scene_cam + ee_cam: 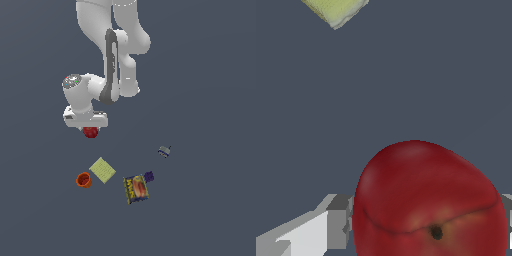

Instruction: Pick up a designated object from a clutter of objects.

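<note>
The dark-red apple point(90, 132) sits right under the white hand of my gripper point(90, 128), which hides the apple's top in the exterior view. In the wrist view the apple point(421, 190) fills the space between the two grey fingers point(338, 220), stem dimple facing the camera, and both pads appear to touch its sides. The gripper is shut on the apple. The rest of the clutter lies nearer the camera in the exterior view: orange cup point(83, 180), pale yellow-green pad point(102, 170), blue-yellow meat can point(135, 189), purple block point(149, 176), small grey-blue piece point(164, 150).
The pad's corner point(336, 10) shows at the wrist view's edge. The arm's white links point(112, 55) rise behind the hand. The floor is a flat dark grey surface point(210, 100).
</note>
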{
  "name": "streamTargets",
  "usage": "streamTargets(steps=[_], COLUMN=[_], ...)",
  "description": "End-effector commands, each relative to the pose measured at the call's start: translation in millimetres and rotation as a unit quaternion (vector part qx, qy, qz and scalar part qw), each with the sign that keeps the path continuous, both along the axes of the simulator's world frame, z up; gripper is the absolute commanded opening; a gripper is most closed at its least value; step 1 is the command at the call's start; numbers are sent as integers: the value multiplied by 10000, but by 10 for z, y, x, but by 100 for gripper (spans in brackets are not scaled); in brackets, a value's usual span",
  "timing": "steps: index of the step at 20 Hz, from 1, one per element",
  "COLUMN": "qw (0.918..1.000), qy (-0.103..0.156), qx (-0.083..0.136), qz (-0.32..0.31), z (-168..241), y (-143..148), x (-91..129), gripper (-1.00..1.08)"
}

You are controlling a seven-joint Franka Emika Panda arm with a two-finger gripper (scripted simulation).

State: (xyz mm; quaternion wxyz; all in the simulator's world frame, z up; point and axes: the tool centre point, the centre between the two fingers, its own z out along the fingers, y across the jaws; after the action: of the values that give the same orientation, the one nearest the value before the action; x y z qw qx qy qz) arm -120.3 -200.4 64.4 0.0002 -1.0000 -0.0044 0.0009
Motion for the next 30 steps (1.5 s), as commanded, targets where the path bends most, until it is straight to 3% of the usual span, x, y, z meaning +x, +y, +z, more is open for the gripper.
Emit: streamTargets(steps=[1,10,30], qw=[10000,10000,10000], qy=[-13,-5,-4], qx=[-5,-19,-19], qz=[2,-4,3], z=[109,712,2555], y=[31,226,835], x=[45,261,957], gripper=[-100,-100,-100])
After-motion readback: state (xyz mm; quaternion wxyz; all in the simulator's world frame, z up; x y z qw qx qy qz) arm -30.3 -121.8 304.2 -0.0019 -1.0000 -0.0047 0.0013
